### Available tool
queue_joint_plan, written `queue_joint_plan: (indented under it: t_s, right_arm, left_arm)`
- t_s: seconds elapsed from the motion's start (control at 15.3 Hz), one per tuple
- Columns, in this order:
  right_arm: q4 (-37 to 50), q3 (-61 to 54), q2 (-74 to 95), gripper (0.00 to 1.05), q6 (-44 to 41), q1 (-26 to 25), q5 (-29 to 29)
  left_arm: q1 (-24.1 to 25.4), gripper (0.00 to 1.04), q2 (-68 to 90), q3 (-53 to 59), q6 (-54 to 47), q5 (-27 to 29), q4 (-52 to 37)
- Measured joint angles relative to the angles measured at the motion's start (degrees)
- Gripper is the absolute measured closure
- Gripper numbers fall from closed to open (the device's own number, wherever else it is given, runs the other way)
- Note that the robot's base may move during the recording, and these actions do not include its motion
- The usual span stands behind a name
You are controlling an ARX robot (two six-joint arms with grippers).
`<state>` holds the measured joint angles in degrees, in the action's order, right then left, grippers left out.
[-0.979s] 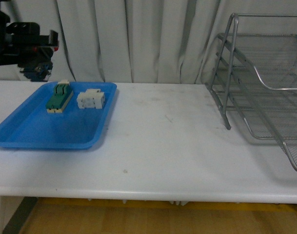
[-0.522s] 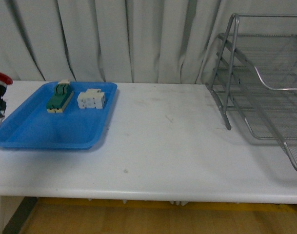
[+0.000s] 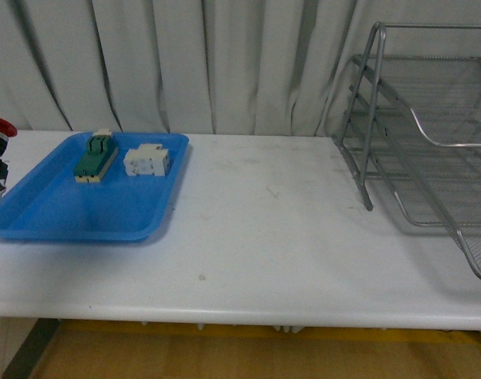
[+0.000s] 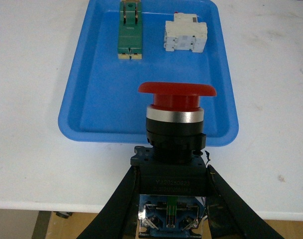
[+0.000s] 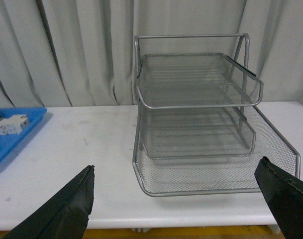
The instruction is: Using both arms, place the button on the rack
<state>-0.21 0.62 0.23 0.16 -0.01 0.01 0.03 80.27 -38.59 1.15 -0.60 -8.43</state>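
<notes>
— Grip first: your left gripper [image 4: 171, 196] is closed on the button [image 4: 175, 114]. Its two fingers pinch the blue-green contact block low down, and the red cap and black collar stand clear above them.

— Your right gripper [image 5: 175, 167] is spread wide with nothing between its fingers. It faces the rack [image 5: 201, 107] at the table's right end.

— The button hangs above the table's [image 3: 264, 237] left end, beside the blue tray [image 4: 106, 94]. A green-and-cream switch [image 4: 130, 30] and a white block [image 4: 185, 37] lie side by side by the tray's far rim.

— So you have nearly the table's whole width to cross. The hold sits low on a top-heavy part, and I judge a quick swing could tip it in the fingers or shake it loose.

— The task calls for both arms, so expect a handover, and that is the other worry. If your right fingers close on the round cap or collar rather than the squared body, it may roll out as the left lets go.

— The rack's mesh tiers sit close under one another. Come in too high and you will likely knock the wire frame.
</notes>
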Motion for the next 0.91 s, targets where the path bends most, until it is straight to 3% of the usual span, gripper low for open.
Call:
queue_joint_plan:
  t_s: [0.91]
  right_arm:
    - [-0.11,0.0,0.0,0.06,0.0,0.0,0.0]
  left_arm:
    - [-1.49,0.74,0.26,0.26,-0.07,0.17,-0.28]
